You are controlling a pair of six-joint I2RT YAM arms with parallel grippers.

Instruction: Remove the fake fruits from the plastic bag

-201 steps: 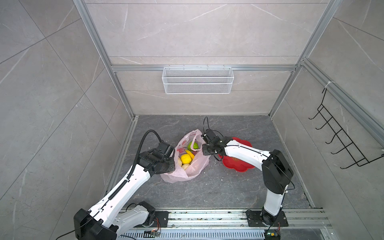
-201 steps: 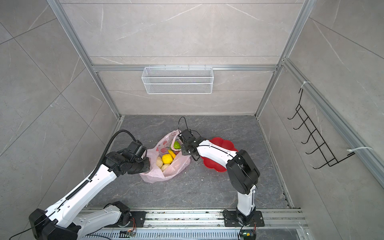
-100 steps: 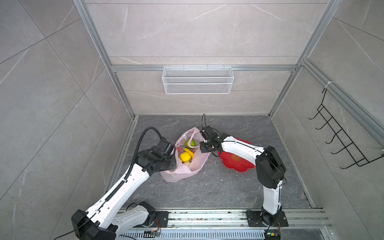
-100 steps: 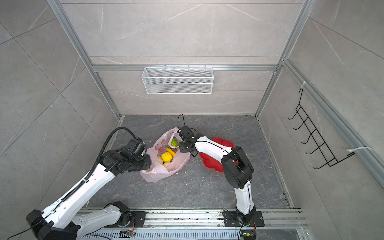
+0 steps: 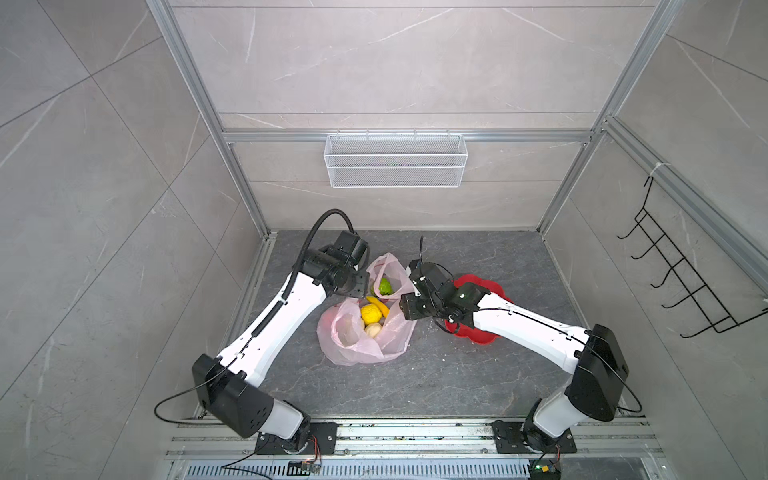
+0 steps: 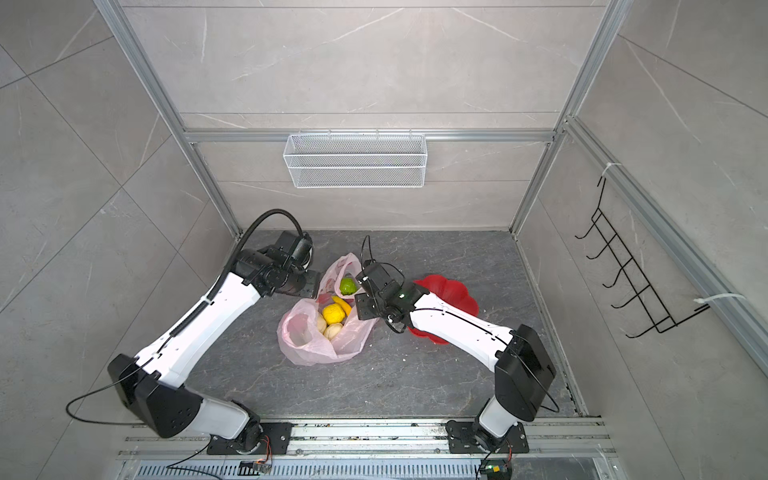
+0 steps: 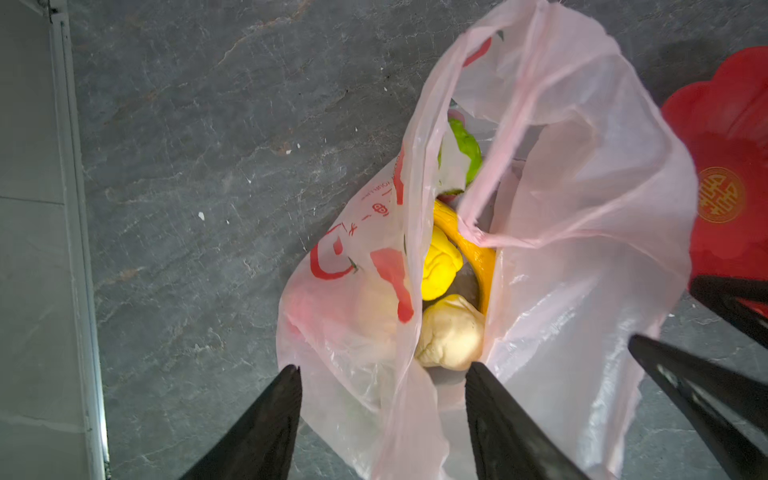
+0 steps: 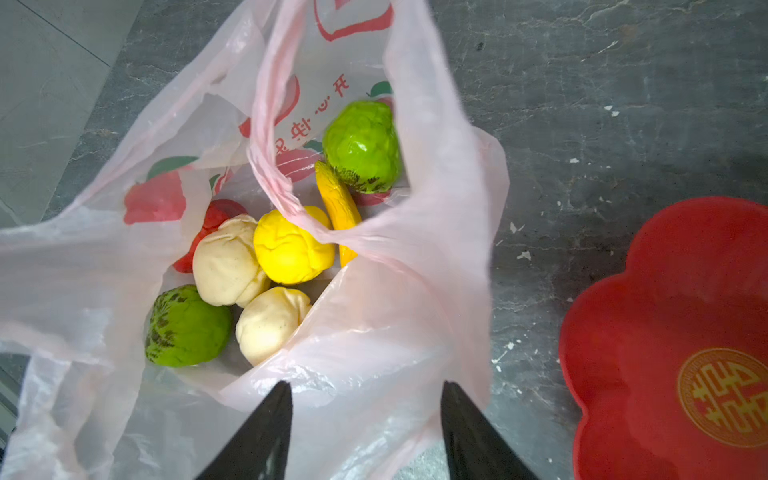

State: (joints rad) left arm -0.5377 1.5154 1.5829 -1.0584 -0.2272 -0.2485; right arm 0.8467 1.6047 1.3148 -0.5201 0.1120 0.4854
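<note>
The pale-pink plastic bag (image 5: pixel 353 345) (image 6: pixel 309 345) lies slack on the grey floor with its mouth open upward. The fake fruits sit inside it: a yellow lumpy one (image 8: pixel 291 249) (image 5: pixel 371 313), a banana (image 8: pixel 338 199), two green balls (image 8: pixel 361 145) (image 8: pixel 187 328), two beige lumps (image 8: pixel 226 262) (image 8: pixel 270 324) and a partly hidden red apple (image 8: pixel 216 216). My left gripper (image 7: pixel 383 365) (image 5: pixel 360 281) hangs open over the bag's left rim. My right gripper (image 8: pixel 366 382) (image 5: pixel 409 306) hangs open over the right rim. Loose film lies under both; neither pinches it.
A red flower-shaped dish (image 5: pixel 484 337) (image 8: pixel 665 332) sits on the floor just right of the bag, partly under my right arm. A white wire basket (image 5: pixel 395 160) hangs on the back wall and a black hook rack (image 5: pixel 681 282) on the right wall.
Both grippers have gone from shut to open and let go of the bag's rim. The bag has slumped onto the floor with its mouth narrower.
</note>
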